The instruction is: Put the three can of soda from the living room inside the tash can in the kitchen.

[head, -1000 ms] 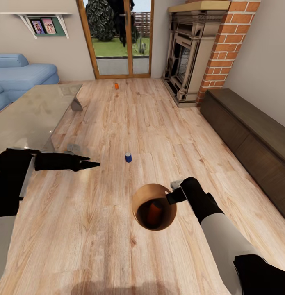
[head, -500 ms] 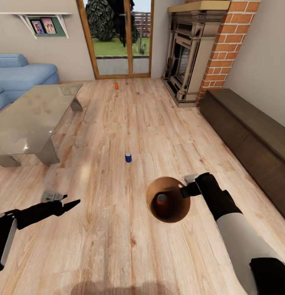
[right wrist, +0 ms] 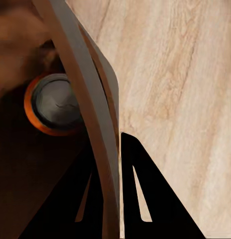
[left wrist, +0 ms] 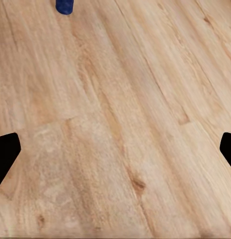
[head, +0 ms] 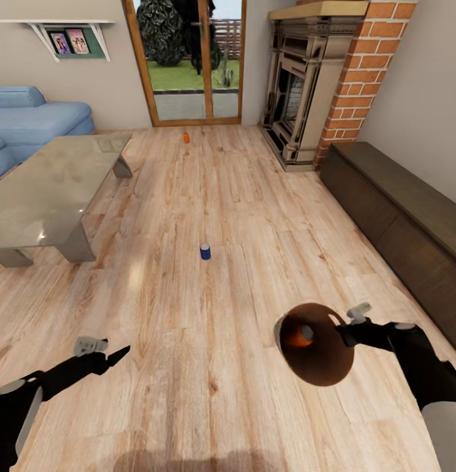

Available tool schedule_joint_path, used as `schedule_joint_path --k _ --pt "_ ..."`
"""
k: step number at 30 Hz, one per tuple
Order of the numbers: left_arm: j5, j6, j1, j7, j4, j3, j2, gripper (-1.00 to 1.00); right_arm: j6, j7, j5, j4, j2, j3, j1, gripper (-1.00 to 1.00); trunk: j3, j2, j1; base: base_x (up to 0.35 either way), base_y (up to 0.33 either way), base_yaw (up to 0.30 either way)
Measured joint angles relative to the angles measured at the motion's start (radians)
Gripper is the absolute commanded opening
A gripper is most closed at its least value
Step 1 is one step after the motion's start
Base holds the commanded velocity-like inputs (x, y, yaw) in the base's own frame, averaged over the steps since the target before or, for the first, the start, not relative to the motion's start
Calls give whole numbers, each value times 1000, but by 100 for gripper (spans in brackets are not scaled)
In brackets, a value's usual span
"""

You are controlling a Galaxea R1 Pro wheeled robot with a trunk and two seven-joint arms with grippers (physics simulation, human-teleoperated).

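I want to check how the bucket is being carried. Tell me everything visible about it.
The tash can is a small round tapered bucket, tan outside, dark brown inside. The right gripper pinches its rim, one finger inside and one outside, holding it above the wood floor, tilted with its mouth back toward the robot. An orange soda can lies inside.

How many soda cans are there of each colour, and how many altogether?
Orange cans: 2, one inside the bucket held by the right gripper, at, and one far off on the floor by the glass doors.
Blue cans: 1, on the floor.
Total: 3 cans.
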Motion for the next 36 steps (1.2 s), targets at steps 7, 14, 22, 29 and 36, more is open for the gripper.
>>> schedule_joint_path --k 7,14,22,29,36 --pt "-9 -131 0 39 106 -2 -7 100 -274 -4 -43 -10 19 -87 105 -100 0 0 0 0 0 0" --pt "-9 -182 0 139 161 -3 -15 100 -407 -14 -152 -13 38 -105 175 -100 0 0 0 7 0 0" --pt "-7 -184 0 290 153 -7 -32 100 -417 -5 -177 -87 41 -184 191 -100 0 0 0 240 0 0" --pt "-7 -171 0 301 149 -6 -32 100 -409 -13 -170 -106 66 -186 197 -100 0 0 0 320 0 0" --pt "-11 -164 0 304 153 -6 -33 100 -406 -16 -173 -112 87 -184 198 -100 0 0 0 325 0 0"
